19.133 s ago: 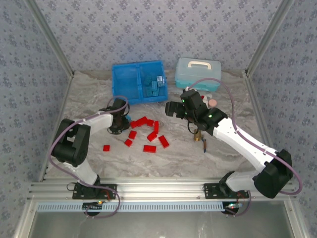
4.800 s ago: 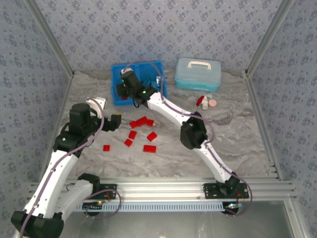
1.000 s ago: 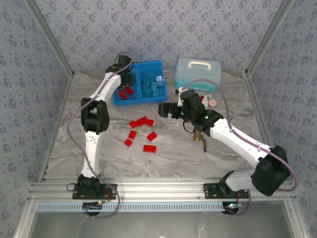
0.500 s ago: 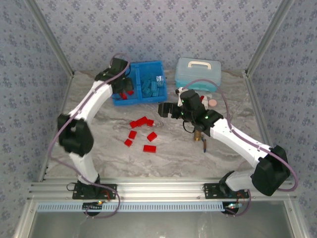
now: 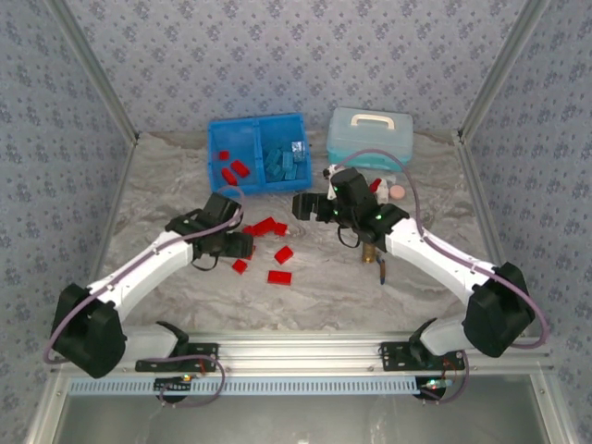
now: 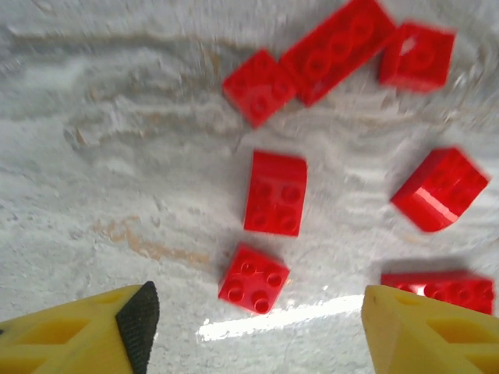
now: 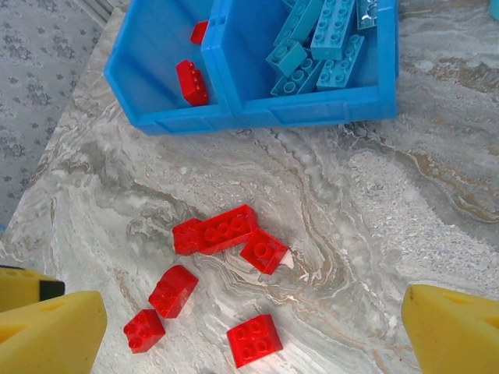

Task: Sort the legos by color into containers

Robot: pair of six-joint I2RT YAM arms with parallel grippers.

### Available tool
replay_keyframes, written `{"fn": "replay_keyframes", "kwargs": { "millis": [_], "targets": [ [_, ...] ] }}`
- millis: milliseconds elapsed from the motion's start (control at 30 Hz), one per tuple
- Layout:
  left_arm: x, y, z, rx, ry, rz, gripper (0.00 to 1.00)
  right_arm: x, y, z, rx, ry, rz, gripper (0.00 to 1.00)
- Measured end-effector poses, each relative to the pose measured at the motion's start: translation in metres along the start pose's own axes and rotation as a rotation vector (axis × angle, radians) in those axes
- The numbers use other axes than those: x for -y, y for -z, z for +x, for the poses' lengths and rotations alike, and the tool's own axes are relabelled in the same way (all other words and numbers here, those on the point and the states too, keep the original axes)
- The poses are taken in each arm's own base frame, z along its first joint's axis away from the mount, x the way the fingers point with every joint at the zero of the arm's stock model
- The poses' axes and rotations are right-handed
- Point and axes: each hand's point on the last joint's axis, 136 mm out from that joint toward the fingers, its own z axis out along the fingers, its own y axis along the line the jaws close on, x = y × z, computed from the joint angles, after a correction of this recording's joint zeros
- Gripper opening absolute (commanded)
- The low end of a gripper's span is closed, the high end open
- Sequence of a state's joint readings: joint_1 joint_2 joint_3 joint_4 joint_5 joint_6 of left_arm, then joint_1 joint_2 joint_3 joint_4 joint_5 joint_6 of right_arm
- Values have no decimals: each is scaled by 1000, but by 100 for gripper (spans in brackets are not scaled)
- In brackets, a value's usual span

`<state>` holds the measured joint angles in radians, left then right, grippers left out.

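High and behind, looking down on the bright blue divided plastic tray (image 5: 277,185). Left wrist close over small red plastic bricks (image 6: 274,192) in front of it; right wrist higher (sharing both).

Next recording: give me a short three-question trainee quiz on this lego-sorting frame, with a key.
1. True or false: seen from the top camera, the light blue legos lie in the right-hand compartment of the tray.
2. What colour are the loose bricks on the table? A) red B) light blue C) both
3. Is the left gripper or the right gripper holding a brick?
Key: 1 true. 2 A. 3 neither; both stand open.
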<state>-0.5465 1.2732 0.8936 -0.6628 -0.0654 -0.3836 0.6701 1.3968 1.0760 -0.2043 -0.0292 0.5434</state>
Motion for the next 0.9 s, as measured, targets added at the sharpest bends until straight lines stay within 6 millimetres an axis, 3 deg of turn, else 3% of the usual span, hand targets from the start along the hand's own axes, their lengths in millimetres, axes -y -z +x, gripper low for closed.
{"fn": "replay_keyframes", "kwargs": {
  "millis": [200, 333, 467, 900],
  "targets": [
    [22, -28, 16, -71, -93, 20, 79, -1, -2, 3, -12, -11, -7, 100],
    [16, -54, 30, -140, -116, -26, 79, 0, -2, 3, -15, -11, -5, 100],
    [10, -66, 41, -172, -123, -57, 78, 0, -2, 3, -15, -11, -5, 100],
    [5, -79, 47, -173, -111, -103, 38, 0, -2, 3, -15, -15, -6, 100]
  ]
}}
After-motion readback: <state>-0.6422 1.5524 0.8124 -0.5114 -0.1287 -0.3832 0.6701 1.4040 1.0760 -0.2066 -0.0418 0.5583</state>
